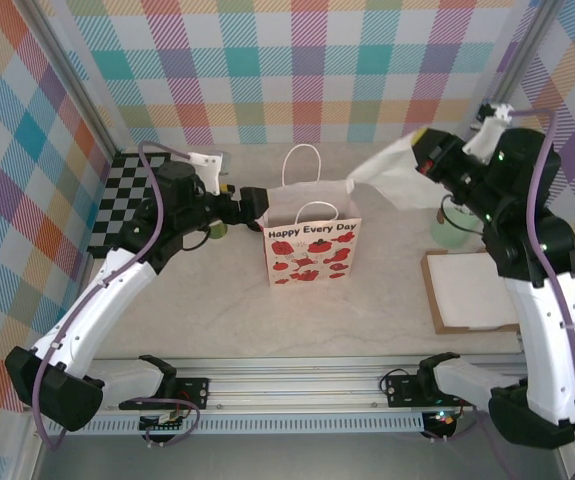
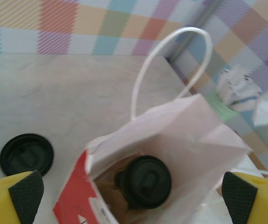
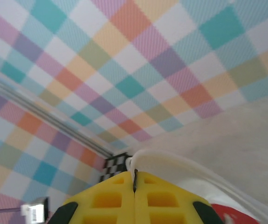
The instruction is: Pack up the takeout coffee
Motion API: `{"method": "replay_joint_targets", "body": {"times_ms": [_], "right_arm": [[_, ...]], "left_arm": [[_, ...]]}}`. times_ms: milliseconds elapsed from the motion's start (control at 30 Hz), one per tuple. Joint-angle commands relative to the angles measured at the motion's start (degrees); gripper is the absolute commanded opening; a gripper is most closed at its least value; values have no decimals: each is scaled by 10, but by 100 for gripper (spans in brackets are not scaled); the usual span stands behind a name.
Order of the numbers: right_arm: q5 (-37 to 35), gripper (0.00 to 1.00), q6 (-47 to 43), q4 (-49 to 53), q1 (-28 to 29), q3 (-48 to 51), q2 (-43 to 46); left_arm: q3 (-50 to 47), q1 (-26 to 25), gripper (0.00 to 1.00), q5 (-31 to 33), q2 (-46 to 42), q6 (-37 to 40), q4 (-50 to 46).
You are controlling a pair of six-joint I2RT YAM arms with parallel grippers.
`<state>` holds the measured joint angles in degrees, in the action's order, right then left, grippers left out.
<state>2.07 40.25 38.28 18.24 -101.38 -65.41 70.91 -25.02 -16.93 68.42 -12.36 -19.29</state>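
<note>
Coffee cup [image 2: 145,182] sat inside the bag [image 1: 312,255] mid-worktop, so packing looked nearly done. Left gripper [image 2: 131,196] hung over the bag mouth, jaws spread wide. Right gripper [image 3: 134,186] jaws were pressed together on a white sheet, high up to the right of the bag. Next move: lift the left arm straight up, clear of the bag. Count: one bag, one lidded cup, one loose lid [image 2: 26,154], one cup of sticks [image 2: 236,88].

The black-lidded cream paper takeout coffee cup [image 2: 145,181] stood inside the white paper gift bag with red print [image 2: 189,135], between the two fingers of the left gripper [image 2: 133,196]. A loose round black plastic lid [image 2: 26,154] lay on the pale stone-look table [image 2: 54,93] just beyond the finger at that view's left. The mint cup of white sticks [image 2: 234,91] stood beyond the bag, ahead of the other finger. The fingertips of the right gripper [image 3: 134,179] met on a white sheet, higher than the bag.
</note>
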Motion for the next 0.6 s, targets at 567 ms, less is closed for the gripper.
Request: {"method": "replay_joint_targets", "body": {"times_ms": [567], "right_arm": [[-70,0,98,100,207,-335,-275]], "left_arm": [[108,10,93,-110,26,252,48]]}}
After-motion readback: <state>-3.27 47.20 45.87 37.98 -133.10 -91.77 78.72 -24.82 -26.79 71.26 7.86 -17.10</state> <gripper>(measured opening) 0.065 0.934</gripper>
